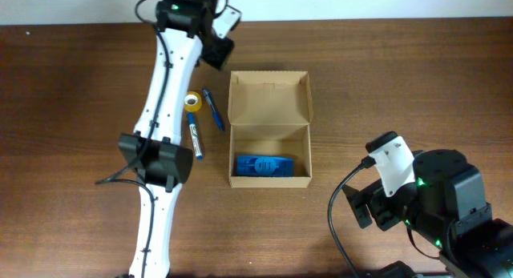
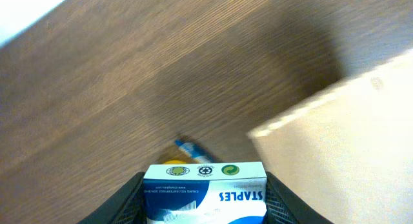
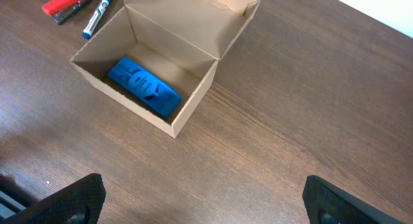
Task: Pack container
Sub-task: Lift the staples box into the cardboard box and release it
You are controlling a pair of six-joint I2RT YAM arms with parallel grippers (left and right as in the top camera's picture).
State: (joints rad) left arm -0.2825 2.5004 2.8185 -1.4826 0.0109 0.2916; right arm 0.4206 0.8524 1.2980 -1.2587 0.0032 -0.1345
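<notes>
The tan cardboard container (image 1: 270, 102) stands open in the middle of the table with its flap lid raised at the back. A blue object (image 1: 263, 165) lies inside at the front; the right wrist view shows it too (image 3: 143, 87), inside the container (image 3: 197, 98). My left gripper (image 1: 223, 39) is up at the back left of the container, shut on a white and blue staples box (image 2: 204, 192). The container's pale flap (image 2: 342, 159) is to its right. My right gripper (image 3: 203, 198) is open and empty over bare wood, right of the container's front.
A yellow tape roll (image 1: 192, 102), a blue pen (image 1: 212, 110) and a marker (image 1: 196, 139) lie left of the container, beside the left arm. A red item (image 3: 66, 4) lies near them. The right arm's base (image 1: 449, 206) fills the bottom right.
</notes>
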